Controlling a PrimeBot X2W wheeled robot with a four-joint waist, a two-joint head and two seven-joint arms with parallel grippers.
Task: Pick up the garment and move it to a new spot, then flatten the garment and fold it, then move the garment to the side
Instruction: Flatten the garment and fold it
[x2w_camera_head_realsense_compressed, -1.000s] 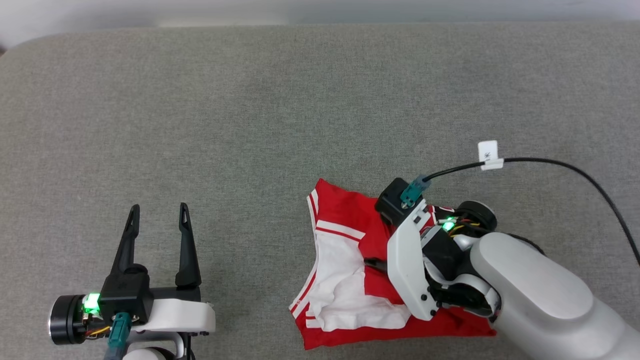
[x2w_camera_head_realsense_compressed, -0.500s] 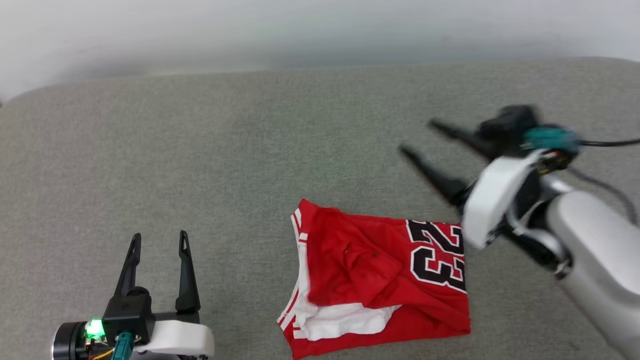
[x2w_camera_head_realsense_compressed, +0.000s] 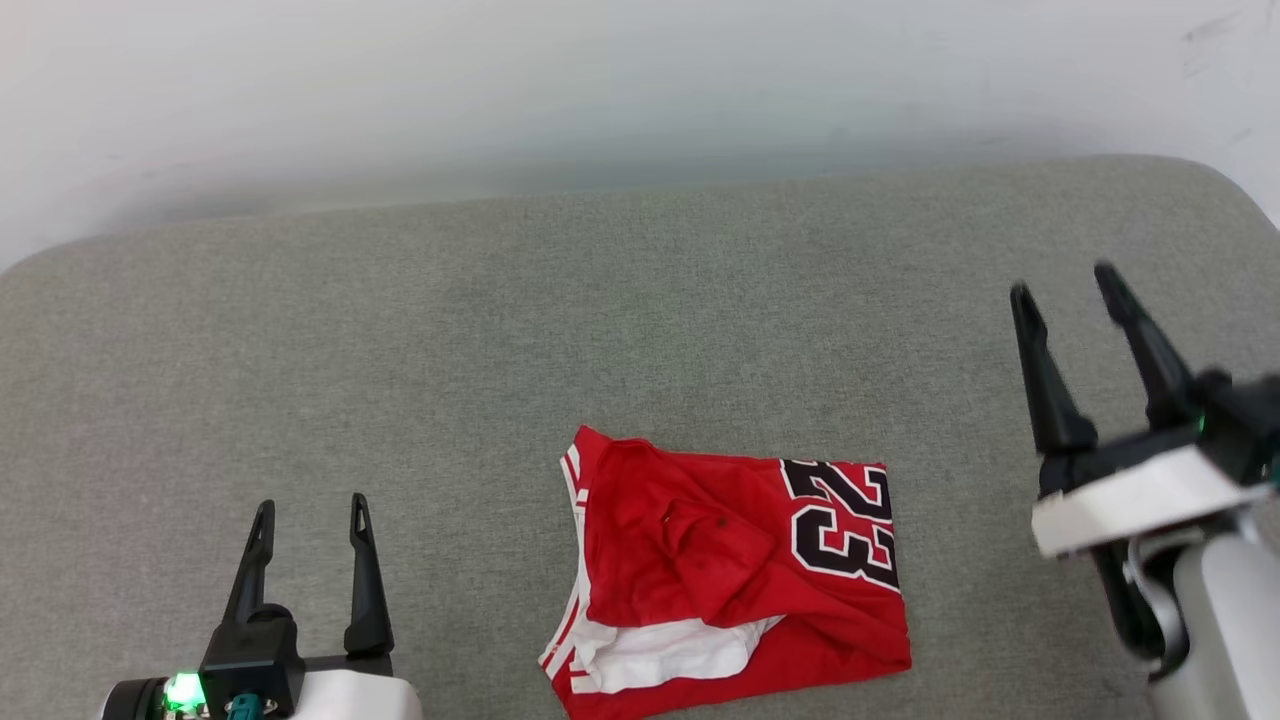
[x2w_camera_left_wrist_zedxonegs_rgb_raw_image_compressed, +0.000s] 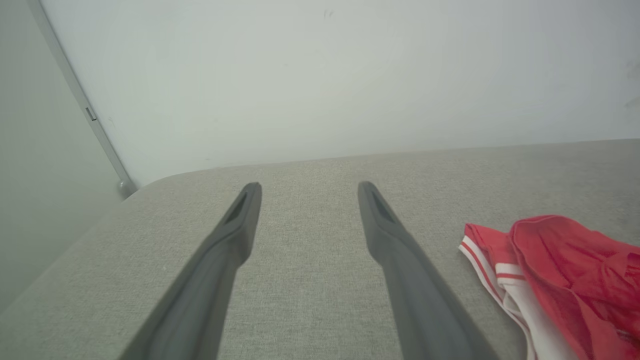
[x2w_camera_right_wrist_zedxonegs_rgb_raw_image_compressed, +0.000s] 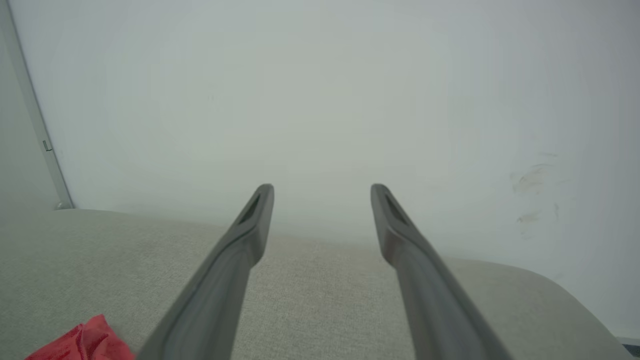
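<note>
right gripper (x2w_camera_head_realsense_compressed: 1062, 280) has drawn clear of the one garment (x2w_camera_head_realsense_compressed: 700, 540), jaws spread.

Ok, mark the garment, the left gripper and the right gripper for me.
garment (x2w_camera_head_realsense_compressed: 700, 545): head view, on the red body fabric.
left gripper (x2w_camera_head_realsense_compressed: 311, 502): head view, between the tips of its open jaws.
right gripper (x2w_camera_head_realsense_compressed: 1061, 280): head view, between the tips of its open jaws.

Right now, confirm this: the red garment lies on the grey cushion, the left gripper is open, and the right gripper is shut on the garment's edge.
One error: the head view shows the right gripper open and apart from the garment. The garment does lie on the grey cushion, and the left gripper is open.
</note>
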